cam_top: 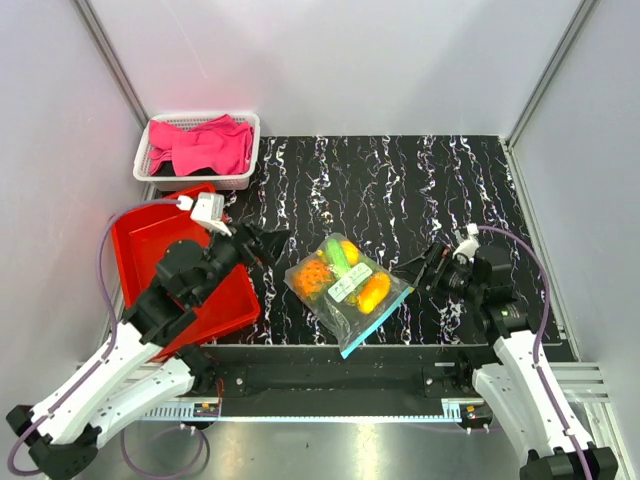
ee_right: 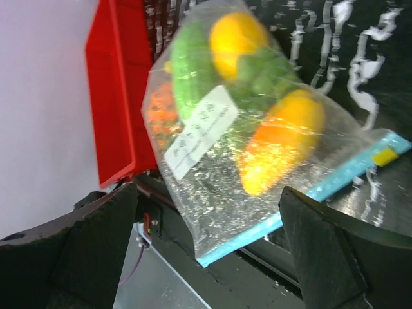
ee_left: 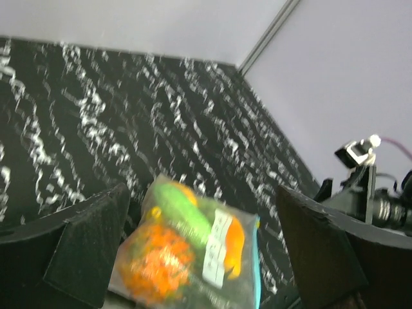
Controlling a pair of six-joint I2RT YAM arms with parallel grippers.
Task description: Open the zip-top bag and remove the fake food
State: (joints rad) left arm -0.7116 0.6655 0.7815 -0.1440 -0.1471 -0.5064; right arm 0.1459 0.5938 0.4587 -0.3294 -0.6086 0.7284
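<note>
The zip-top bag (cam_top: pixel 345 287) lies shut on the black marbled mat near its front edge, with its light blue zip strip (cam_top: pixel 378 320) facing front-right. Inside, the fake food shows through the plastic: a bumpy orange fruit (cam_top: pixel 310 277), a green piece (cam_top: pixel 338 257) and a yellow-orange oval (cam_top: pixel 374 292). My left gripper (cam_top: pixel 265 245) hovers open just left of the bag, apart from it. My right gripper (cam_top: pixel 425 268) stands open to the bag's right, apart too. In the left wrist view the bag (ee_left: pixel 193 251) lies ahead between the open fingers (ee_left: pixel 90 244). The right wrist view shows the bag (ee_right: pixel 212 174) and zip strip (ee_right: pixel 335 180).
A red tray (cam_top: pixel 140 250) sits under my left arm, also seen as the red tray (ee_right: pixel 112 96) from the right wrist. A white basket (cam_top: pixel 240 180) holding pink cloth (cam_top: pixel 205 145) stands at the back left. Grey walls enclose the mat on three sides.
</note>
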